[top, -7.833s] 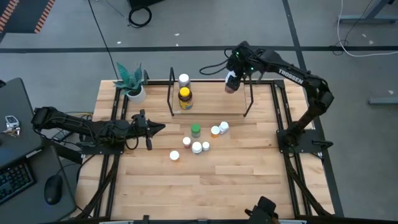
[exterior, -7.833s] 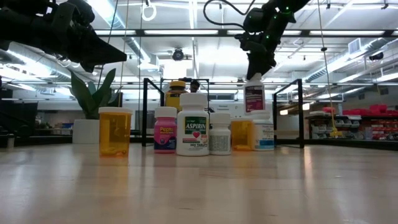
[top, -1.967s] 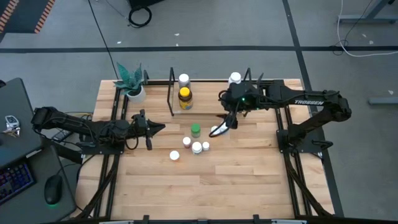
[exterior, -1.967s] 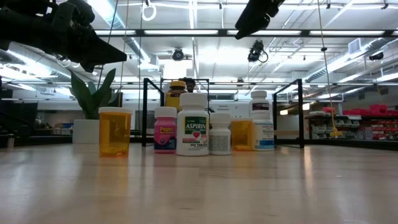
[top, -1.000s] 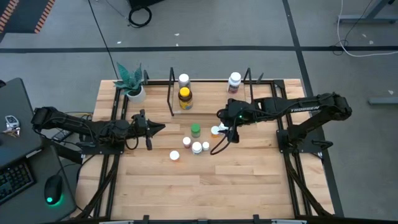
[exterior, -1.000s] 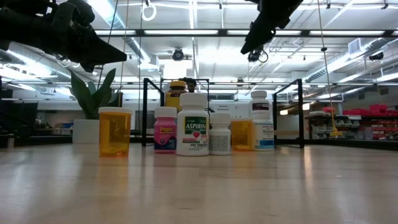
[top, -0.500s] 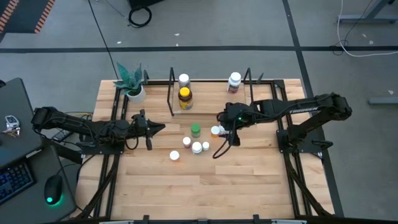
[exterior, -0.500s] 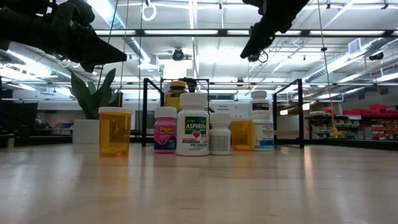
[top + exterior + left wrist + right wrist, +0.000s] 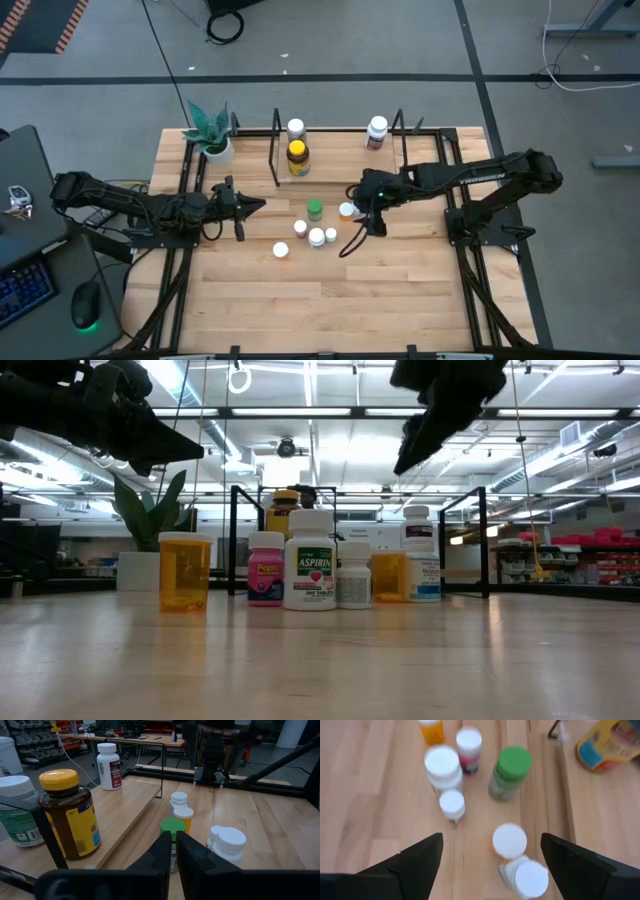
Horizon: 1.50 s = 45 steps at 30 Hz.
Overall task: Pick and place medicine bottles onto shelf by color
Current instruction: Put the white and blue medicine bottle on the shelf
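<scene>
R gripper [image 9: 358,207] has slid further out over the loose medicine bottles [image 9: 316,236] mid-table since a sec ago — fingers spread wide, nothing held. White-cap bottle [image 9: 377,127] now stands at the shelf [image 9: 335,172] R end; amber yellow-lid one [image 9: 297,156] at its L end. L gripper [image 9: 252,207] parked table-left, fingers pressed together. Potted plant [image 9: 211,128] in far-left corner, wood tabletop.

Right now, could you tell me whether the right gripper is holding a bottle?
No, the right gripper is open and empty, hovering above the loose bottles on the table.
</scene>
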{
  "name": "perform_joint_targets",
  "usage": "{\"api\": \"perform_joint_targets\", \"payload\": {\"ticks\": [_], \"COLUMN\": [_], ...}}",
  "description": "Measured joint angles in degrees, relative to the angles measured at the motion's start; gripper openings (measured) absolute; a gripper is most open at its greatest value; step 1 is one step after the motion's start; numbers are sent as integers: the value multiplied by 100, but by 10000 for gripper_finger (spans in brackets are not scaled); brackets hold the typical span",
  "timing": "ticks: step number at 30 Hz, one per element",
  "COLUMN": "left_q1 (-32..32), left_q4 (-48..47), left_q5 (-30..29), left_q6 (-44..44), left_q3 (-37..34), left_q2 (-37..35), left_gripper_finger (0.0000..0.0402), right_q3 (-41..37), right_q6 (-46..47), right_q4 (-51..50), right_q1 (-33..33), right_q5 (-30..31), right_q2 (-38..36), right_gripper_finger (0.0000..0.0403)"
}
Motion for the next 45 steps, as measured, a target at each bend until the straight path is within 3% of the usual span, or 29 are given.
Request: {"api": "perform_joint_targets", "payload": {"ticks": [9,21,28,38,45], "left_q1": [1,1,-1,-1,-1], "left_q4": [0,2,2,2,2], "left_q5": [0,0,0,0,0], "left_q6": [0,-2,-3,-4,-3], "left_q3": [0,0,0,0,0], "left_q2": [-1,1,1,1,1], "left_gripper_finger": [25,35,27,35,26], "right_q3": [-1,1,3,-47,-345], "right_q6": [-399,-885,-1010,-1005,-1030], "right_q4": [-267,-410,-333,-291,-68], "right_q1": [-345,-914,-1118,-1140,-1151], "right_q5": [-38,-355,-710,-736,-710], "right_q2": [788,831,1055,1099,1098], "right_gripper_finger": [312,283,281,306,297]}}
